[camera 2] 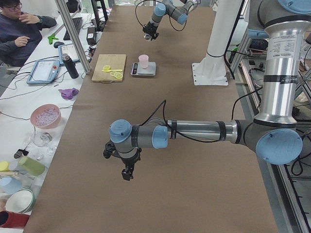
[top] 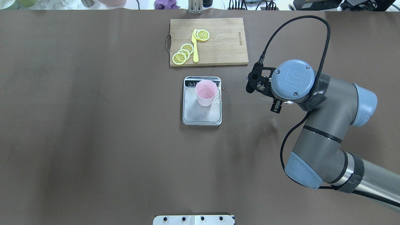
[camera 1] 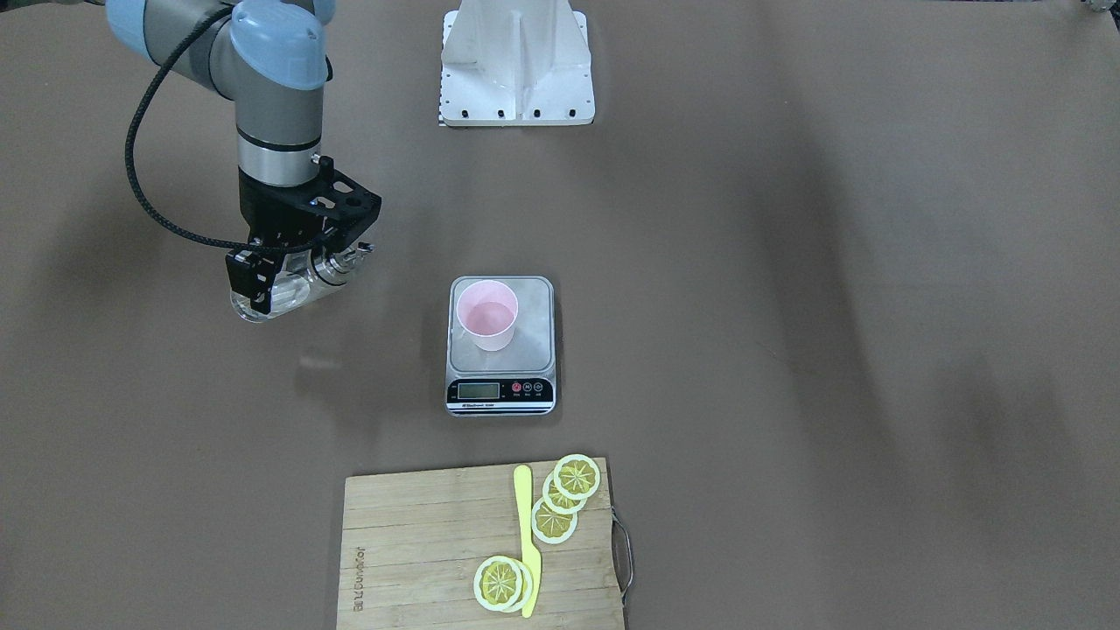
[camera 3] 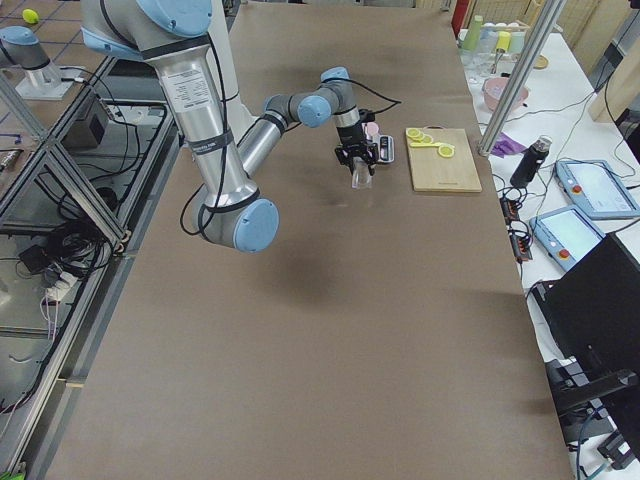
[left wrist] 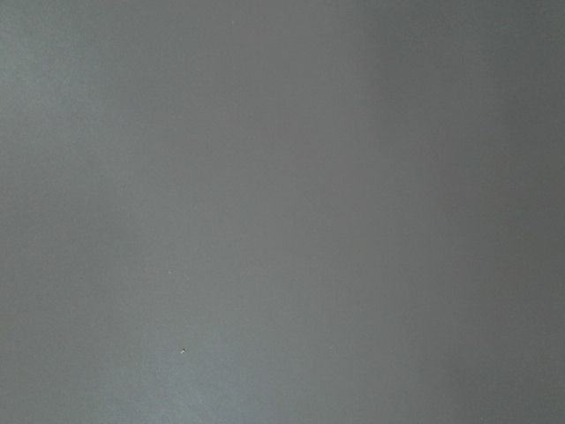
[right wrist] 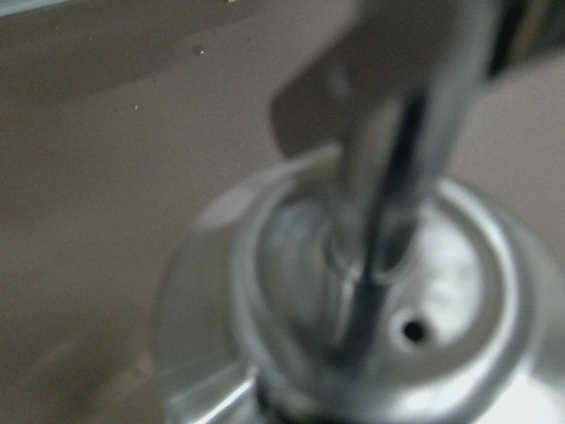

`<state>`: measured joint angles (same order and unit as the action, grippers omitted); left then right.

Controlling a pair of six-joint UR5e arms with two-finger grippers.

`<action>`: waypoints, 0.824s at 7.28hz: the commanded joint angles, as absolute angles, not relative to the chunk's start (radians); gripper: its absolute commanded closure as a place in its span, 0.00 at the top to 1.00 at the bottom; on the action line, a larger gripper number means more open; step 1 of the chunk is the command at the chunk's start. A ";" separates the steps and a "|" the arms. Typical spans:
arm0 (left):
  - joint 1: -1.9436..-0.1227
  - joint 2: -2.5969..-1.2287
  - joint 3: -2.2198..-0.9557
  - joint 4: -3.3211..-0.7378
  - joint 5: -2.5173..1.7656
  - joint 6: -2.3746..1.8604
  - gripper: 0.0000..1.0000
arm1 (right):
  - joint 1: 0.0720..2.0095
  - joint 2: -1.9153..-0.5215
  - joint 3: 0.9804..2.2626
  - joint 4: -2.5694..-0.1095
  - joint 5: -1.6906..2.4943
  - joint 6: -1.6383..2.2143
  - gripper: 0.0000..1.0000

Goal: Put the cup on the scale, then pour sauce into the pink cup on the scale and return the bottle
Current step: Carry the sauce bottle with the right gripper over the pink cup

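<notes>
The right pincer (camera 1: 293,273) clamps the bottle (camera 1: 282,297) across its glass body, leaving the spout (camera 1: 343,256) free. The bottle is tilted and apparently clear of the counter (camera 1: 787,350). The cup (camera 1: 486,313) stands on the scale (camera 1: 501,350) — well apart, on the pincer's spout side — so any pour is weighed.

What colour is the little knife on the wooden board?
Yellow. The knife lies beside lemon slices; the front-facing view shows it best.

Soft even light; faint broad shadows on table (camera 1: 787,262); bottle (right wrist: 468,291) blurred in right wrist view; left flat grey.
</notes>
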<state>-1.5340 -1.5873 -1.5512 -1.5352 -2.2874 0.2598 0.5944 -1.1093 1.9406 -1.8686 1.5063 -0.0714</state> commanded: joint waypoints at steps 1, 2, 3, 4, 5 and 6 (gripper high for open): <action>-1.534 -1.583 -1.548 -1.535 -2.287 0.259 0.98 | 0.543 -1.022 1.936 -2.063 1.450 -0.057 0.00; -1.534 -1.583 -1.548 -1.536 -2.287 0.261 0.98 | 0.531 -1.019 1.925 -2.087 1.447 -0.054 0.00; -1.534 -1.574 -1.549 -1.536 -2.287 0.261 0.98 | 0.526 -1.002 1.908 -2.114 1.431 -0.054 0.00; -1.534 -1.571 -1.549 -1.536 -2.287 0.261 0.98 | 0.523 -0.952 1.870 -2.165 1.427 -0.054 0.00; -1.534 -1.569 -1.548 -1.536 -2.289 0.261 0.98 | 0.523 -0.896 1.823 -2.202 1.425 -0.052 0.00; -1.534 -1.565 -1.548 -1.536 -2.289 0.261 0.98 | 0.523 -0.814 1.751 -2.274 1.425 -0.052 0.00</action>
<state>-1.5340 -1.5694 -1.5485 -1.5355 -2.2882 0.2608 0.5240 -0.9027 1.8275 -2.1986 1.4269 -0.0528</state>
